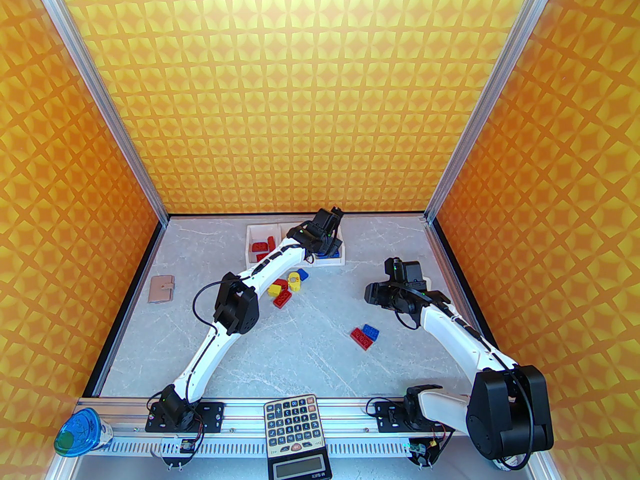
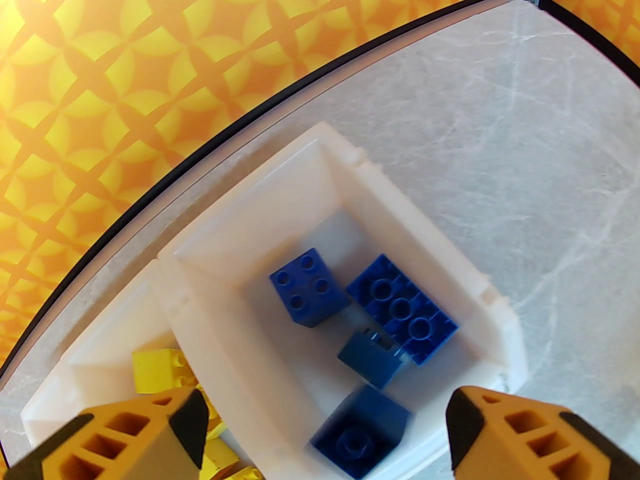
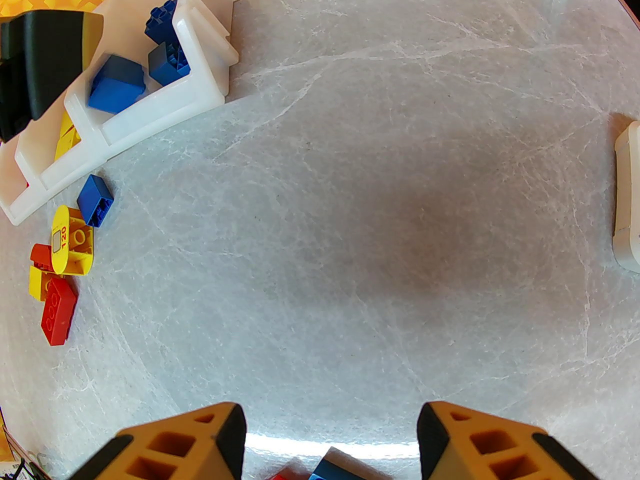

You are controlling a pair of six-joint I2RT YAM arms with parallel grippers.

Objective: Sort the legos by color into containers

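Legos, blue ones (image 2: 310, 288): I count four in the right-end bin of the containers (image 2: 240, 248), directly under my left gripper (image 2: 325, 418). Its fingers stand wide apart and hold nothing. The blue oblong brick (image 2: 402, 308) there lies underside up; the brick closest to the fingers is blurred. Yellow bricks (image 2: 155, 363) lie in the middle bin and red bricks (image 1: 259, 248) in the left bin. Just near of the bins is a loose cluster; its red oblong brick (image 1: 281, 299) lies studs up, long axis near-left to far-right. My right gripper (image 3: 330, 433) is likewise spread and empty, close to a red-and-blue pair (image 1: 361, 339) whose red oblong runs far-left to near-right.
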